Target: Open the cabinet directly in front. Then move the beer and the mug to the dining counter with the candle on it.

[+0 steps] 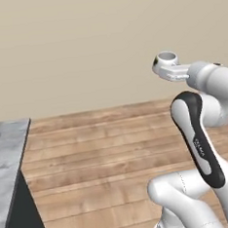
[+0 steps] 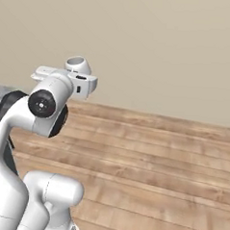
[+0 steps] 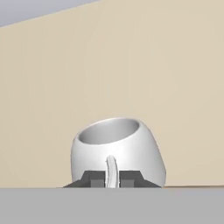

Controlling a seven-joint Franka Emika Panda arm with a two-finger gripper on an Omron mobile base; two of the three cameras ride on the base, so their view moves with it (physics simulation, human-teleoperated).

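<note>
A white mug [image 3: 118, 146] is held upright and high in the air, its mouth up. My gripper [image 3: 112, 179] is shut on the mug's thin handle, with one dark fingertip on each side of it. In the left base view the mug [image 1: 166, 58] is held out in front of the hand at the end of the raised arm, with the gripper [image 1: 167, 68] on its handle. The right base view has the mug [image 2: 77, 64] beyond the gripper [image 2: 77, 75], in front of the wall. The cabinet, the beer and the candle are out of view.
A grey-veined marble counter top [image 1: 5, 145] on a dark base juts in at the left edge; I cannot tell whether it is the dining counter. Wooden floor [image 2: 157, 158] runs to a plain beige wall [image 1: 80, 45] ahead.
</note>
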